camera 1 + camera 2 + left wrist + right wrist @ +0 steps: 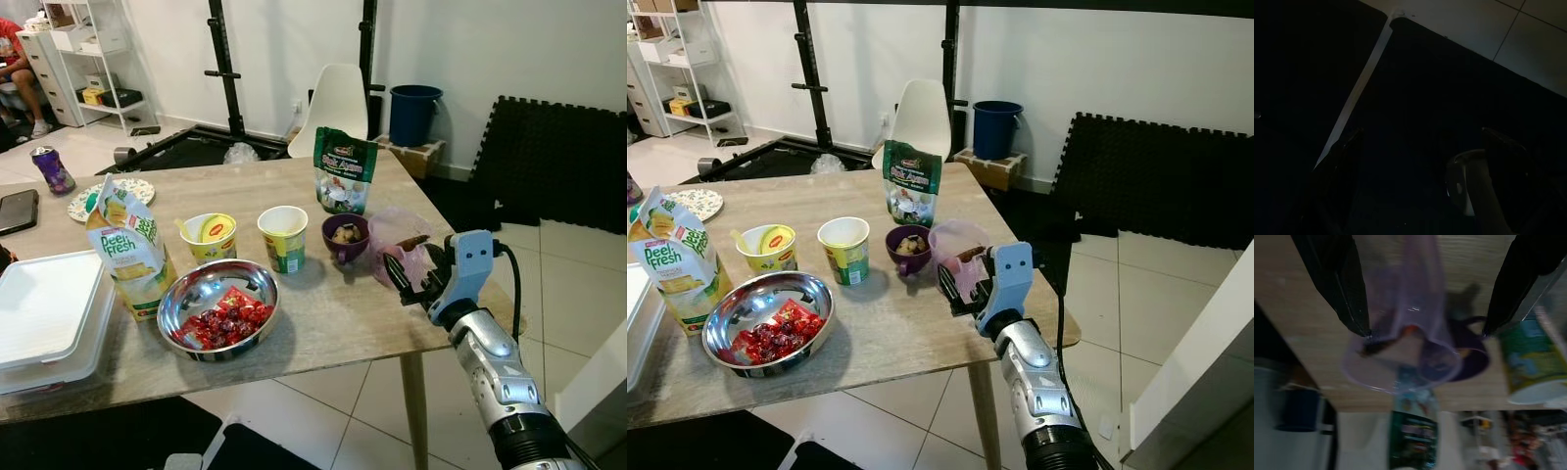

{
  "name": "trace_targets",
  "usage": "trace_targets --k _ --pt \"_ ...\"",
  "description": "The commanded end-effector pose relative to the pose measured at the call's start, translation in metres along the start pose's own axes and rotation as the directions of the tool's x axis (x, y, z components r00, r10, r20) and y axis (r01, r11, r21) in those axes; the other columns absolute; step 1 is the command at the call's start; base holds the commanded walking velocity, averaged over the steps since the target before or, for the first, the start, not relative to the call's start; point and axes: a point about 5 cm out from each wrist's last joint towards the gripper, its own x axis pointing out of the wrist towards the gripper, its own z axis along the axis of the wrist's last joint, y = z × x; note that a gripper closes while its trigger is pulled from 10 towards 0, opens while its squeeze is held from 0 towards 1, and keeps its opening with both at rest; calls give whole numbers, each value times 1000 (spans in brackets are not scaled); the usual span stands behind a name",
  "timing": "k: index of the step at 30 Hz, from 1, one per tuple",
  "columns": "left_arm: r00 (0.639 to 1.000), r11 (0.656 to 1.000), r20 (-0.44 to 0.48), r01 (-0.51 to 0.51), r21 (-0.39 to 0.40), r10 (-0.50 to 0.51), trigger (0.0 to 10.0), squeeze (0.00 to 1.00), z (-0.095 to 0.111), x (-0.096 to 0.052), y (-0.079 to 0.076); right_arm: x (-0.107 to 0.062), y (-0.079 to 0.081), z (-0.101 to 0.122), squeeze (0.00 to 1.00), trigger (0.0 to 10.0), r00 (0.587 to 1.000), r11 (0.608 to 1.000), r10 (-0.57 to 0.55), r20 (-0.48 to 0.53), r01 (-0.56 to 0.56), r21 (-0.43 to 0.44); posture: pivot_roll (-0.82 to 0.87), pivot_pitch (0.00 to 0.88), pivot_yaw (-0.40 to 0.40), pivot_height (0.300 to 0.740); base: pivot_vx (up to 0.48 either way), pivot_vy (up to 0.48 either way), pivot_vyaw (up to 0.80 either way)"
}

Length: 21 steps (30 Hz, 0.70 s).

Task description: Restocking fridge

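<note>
**Right tool open in front of the clear bag at the worktop's edge**

The right tool (409, 277) is at the right-hand edge of the worktop (323, 318), with its two black fingers (1337, 279) open in front of a clear pinkish plastic bag. In the right wrist view the bag (1400, 338) sits off to the left of the gap, its open mouth pointing away from the wrist, a dark scrap of something inside. The fingers are wide open short of the bag; the view is blurred.

The bag stands upright, ahead of the tool, so the approach line runs from the worktop's edge inward. Its long axis is vertical and the fingers would cross it sideways, which suits a side grasp. Just beyond the bag is a purple bowl (345, 236), and behind that a green pouch (344, 169); both are close enough to be nudged if the tool pushes further in.

The right arm is plainly the nearer one. The left tool (1415, 186) hangs low in the dark over the floor, and its state cannot be made out.

Further left on the worktop stand a paper cup (283, 237), a yellow cup (210, 236), a juice carton (127, 250) and a steel bowl (217, 308) of red pieces. The fridge run looks barely begun.
</note>
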Motion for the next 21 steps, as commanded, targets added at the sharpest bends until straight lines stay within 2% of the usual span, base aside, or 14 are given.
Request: trace_targets --k 1,2,3,4,5,11,12,15,21 --pt "999 1000 -31 -13 19 14 10000 0 -10 -4 8 0 -1 0 43 10000 1000 1000 -25 10 25 1 49 134 14 740 0 0 0" --pt "999 1000 -32 -13 19 14 10000 0 -10 -4 8 0 -2 0 43 10000 1000 1000 -28 11 28 2 49 134 14 740 0 0 0" --pt "999 1000 -34 -13 19 14 10000 0 -11 -5 9 1 -2 0 667 10000 999 999 -36 10 36 -3 52 136 14 740 0 0 0" --pt "999 1000 -34 -13 19 14 10000 0 -11 -5 9 1 -2 0 667 10000 999 999 -36 10 36 -3 52 136 14 740 0 0 0" --pt "999 1000 -37 -13 20 14 10000 0 -12 -5 9 1 -3 0 1000 10000 999 999 -45 11 45 0 53 138 14 740 0 0 0" --pt "999 1000 -45 -13 20 14 10000 0 -15 -6 9 3 -4 -3 1000 10000 998 998 -60 5 60 10 53 139 15 740 0 0 0" --pt "999 1000 -47 -13 20 13 10000 0 -15 -6 10 3 -2 -5 0 10000 999 998 -53 -6 53 15 52 139 17 740 0 0 0" --pt "999 1000 -48 -12 20 13 10000 0 -15 -6 10 3 -1 -8 0 10000 999 999 -46 -16 46 22 52 139 17 740 0 0 0" --pt "998 1000 -56 -10 26 11 10000 0 -17 -7 10 3 4 -16 0 10000 999 995 -22 -46 26 100 53 141 17 740 0 0 0"
